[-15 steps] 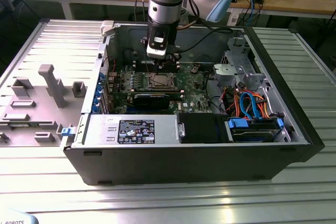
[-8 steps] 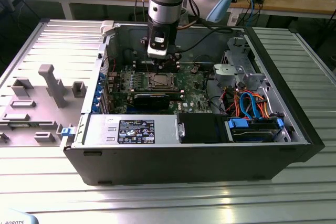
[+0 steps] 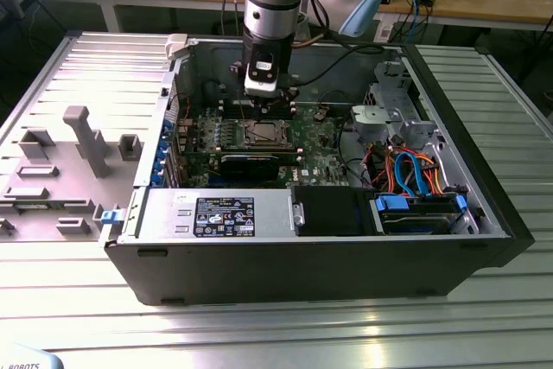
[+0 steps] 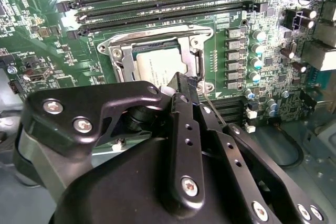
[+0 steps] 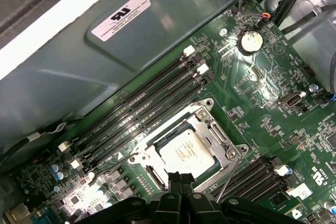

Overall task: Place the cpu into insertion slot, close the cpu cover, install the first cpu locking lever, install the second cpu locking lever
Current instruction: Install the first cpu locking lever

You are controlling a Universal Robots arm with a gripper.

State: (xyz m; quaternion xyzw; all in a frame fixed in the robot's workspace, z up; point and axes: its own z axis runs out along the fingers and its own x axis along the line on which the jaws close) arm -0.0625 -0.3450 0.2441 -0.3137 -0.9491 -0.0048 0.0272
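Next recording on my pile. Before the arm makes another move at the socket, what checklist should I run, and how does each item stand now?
1. cpu seated in the insertion slot: ok, it lies flat.
2. cpu cover down over the cpu: ok, the frame surrounds its metal top.
3. Locking lever latched: not ok, its thin rod angles up free beside the cover.
4. Cover edge under the arm latched: cannot tell, the gripper blocks it.
5. Gripper free of load: ok, shut, tips at the cover's edge, nothing seen between them.
6. Memory slots clear of the gripper: ok.
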